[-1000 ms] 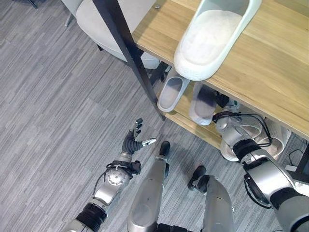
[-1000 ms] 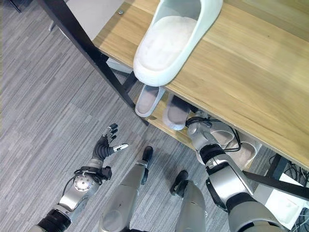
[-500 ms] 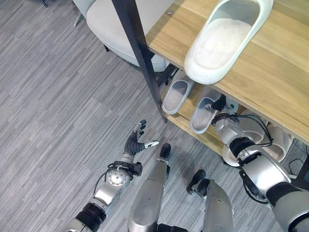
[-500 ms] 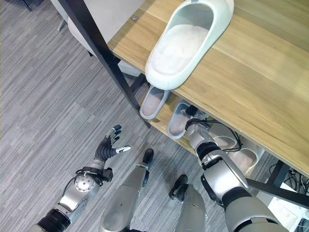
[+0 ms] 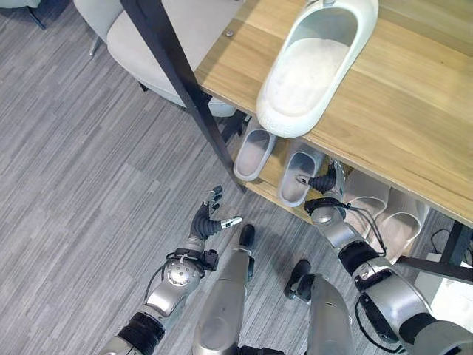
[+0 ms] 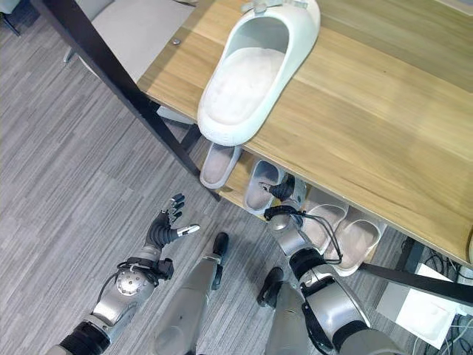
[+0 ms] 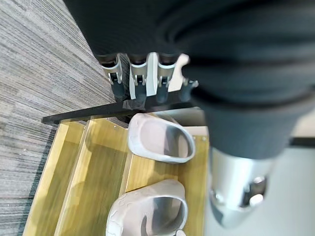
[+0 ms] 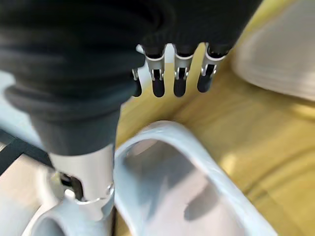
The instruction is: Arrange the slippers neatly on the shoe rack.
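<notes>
A big white slipper (image 5: 310, 66) lies on the shoe rack's wooden top (image 5: 399, 111). On the lower shelf (image 5: 270, 174) stand a grey slipper (image 5: 255, 151) and a paler one (image 5: 295, 177) side by side. My right hand (image 5: 323, 185) rests at the right side of the paler slipper (image 8: 177, 182). Its thumb reaches out over the slipper's opening and its fingers are beside it. Two more slippers (image 5: 362, 196) (image 5: 403, 222) sit further right on the shelf. My left hand (image 5: 211, 222) hovers open above the floor in front of the rack.
The rack's black slanted leg (image 5: 185, 89) stands between my left hand and the shelf. A pale chair seat (image 5: 155, 29) is behind it at the upper left. Grey striped floor (image 5: 89, 185) spreads out to the left.
The view has shifted. My right hand has moved a little and spread its fingers at the paler slipper's side. The left hand has hardly moved.
</notes>
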Available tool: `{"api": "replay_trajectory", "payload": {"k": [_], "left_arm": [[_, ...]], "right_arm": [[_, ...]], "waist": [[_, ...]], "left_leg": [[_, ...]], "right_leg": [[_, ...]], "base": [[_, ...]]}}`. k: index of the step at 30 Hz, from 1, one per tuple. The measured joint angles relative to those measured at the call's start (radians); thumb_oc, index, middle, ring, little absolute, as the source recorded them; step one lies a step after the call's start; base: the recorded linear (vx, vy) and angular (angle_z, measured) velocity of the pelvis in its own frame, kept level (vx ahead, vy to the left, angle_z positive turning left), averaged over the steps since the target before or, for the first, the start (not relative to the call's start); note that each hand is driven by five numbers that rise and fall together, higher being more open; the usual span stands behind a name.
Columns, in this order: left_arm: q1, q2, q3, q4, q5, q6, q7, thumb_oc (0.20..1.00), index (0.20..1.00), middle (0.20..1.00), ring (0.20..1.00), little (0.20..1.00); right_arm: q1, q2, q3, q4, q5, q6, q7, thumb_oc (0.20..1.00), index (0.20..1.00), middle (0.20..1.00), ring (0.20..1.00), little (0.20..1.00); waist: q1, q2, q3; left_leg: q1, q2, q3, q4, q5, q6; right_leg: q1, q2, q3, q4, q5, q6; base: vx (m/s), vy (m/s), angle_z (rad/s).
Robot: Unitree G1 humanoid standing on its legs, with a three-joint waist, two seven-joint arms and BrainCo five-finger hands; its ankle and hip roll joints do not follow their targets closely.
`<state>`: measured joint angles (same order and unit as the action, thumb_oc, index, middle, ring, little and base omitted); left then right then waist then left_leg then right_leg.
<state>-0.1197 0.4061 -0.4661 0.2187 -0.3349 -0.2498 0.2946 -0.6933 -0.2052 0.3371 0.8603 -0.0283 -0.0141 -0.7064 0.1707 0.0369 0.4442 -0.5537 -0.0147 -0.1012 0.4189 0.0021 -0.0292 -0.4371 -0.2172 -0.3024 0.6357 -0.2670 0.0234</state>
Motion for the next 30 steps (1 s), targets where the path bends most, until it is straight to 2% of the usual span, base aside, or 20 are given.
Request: {"api": "replay_trajectory", "payload": {"k": [3,5,7,10,14,20,26,29,30], "left_arm": [[-0.001,0.0,0.0,0.001,-0.002,0.001,0.002,1.0,1.0,1.0,1.0,1.0],[0.006,0.0,0.0,0.001,-0.011,0.002,0.002,1.0,1.0,1.0,1.0,1.0],[0.022,0.0,0.006,0.001,-0.017,0.005,-0.001,1.0,1.0,1.0,1.0,1.0],[0.052,-0.005,0.036,0.011,-0.02,0.018,-0.012,1.0,1.0,1.0,1.0,1.0],[0.046,-0.006,0.038,0.026,-0.021,0.02,-0.021,1.0,1.0,1.0,1.0,1.0],[0.029,-0.006,0.038,0.024,-0.02,0.021,-0.021,1.0,1.0,1.0,1.0,1.0],[0.02,-0.006,0.039,0.023,-0.019,0.021,-0.021,1.0,1.0,1.0,1.0,1.0],[0.031,-0.006,0.047,0.025,-0.019,0.023,-0.023,1.0,1.0,1.0,1.0,1.0],[0.045,-0.006,0.051,0.022,-0.019,0.023,-0.023,1.0,1.0,1.0,1.0,1.0]], "right_arm": [[-0.002,0.018,-0.034,0.019,0.113,-0.036,0.021,1.0,1.0,1.0,1.0,1.0],[-0.025,0.054,-0.091,0.101,0.28,-0.068,0.047,1.0,1.0,1.0,1.0,1.0],[-0.023,0.078,-0.091,0.121,0.389,-0.082,0.079,1.0,1.0,1.0,1.0,1.0],[-0.013,0.091,-0.072,0.097,0.497,-0.135,0.124,1.0,1.0,1.0,1.0,1.0],[-0.013,0.102,-0.064,0.071,0.598,-0.156,0.187,1.0,1.0,1.0,1.0,1.0],[-0.009,0.129,-0.033,0.022,0.64,-0.161,0.237,1.0,1.0,1.0,1.0,1.0],[-0.007,0.074,-0.033,-0.004,0.636,-0.16,0.242,1.0,1.0,1.0,1.0,1.0],[0.104,0.037,-0.03,-0.115,0.552,-0.153,0.256,1.0,1.0,1.0,1.0,1.0],[0.155,0.028,-0.023,-0.162,0.52,-0.154,0.256,1.0,1.0,1.0,1.0,1.0]], "waist": [[-0.001,0.0,0.0],[0.002,0.0,0.0],[0.007,-0.001,0.001],[0.011,-0.003,0.002],[0.027,-0.005,0.003],[0.045,-0.005,0.003],[0.053,-0.007,0.005],[0.043,-0.025,0.017],[0.044,-0.03,0.016]], "left_leg": [[-0.001,0.001,0.0,0.0,0.002,-0.002],[-0.002,0.001,0.0,-0.007,0.004,-0.006],[-0.004,0.002,-0.003,-0.01,0.006,-0.008],[-0.005,0.004,-0.008,-0.012,0.007,-0.009],[-0.007,0.002,-0.024,-0.026,0.008,-0.01],[-0.006,-0.005,-0.027,-0.025,0.008,-0.009],[0.001,-0.007,-0.029,-0.023,0.011,-0.006],[0.063,-0.003,-0.026,-0.034,0.015,-0.007],[0.088,-0.004,-0.028,-0.055,-0.001,-0.003]], "right_leg": [[-0.001,0.002,0.0,0.002,0.004,0.007],[-0.001,0.002,-0.004,0.004,0.003,0.005],[-0.002,0.003,-0.01,0.003,0.002,0.003],[0.0,0.004,-0.017,0.003,-0.001,0.0],[0.0,0.004,-0.031,0.003,-0.003,-0.004],[0.004,0.002,-0.034,0.005,-0.006,-0.005],[0.017,0.0,-0.039,0.0,-0.005,0.0],[0.08,0.003,-0.04,-0.033,0.0,0.003],[0.103,0.002,-0.039,-0.048,-0.001,0.007]], "base": [[-0.01,-0.016,-0.01],[0.0,-0.027,0.05],[0.0,-0.032,0.05],[0.01,-0.036,0.04],[0.01,-0.017,0.11],[0.01,0.0,0.02],[0.01,-0.003,0.02],[-0.03,0.009,-0.03],[0.03,-0.01,-0.1]]}}
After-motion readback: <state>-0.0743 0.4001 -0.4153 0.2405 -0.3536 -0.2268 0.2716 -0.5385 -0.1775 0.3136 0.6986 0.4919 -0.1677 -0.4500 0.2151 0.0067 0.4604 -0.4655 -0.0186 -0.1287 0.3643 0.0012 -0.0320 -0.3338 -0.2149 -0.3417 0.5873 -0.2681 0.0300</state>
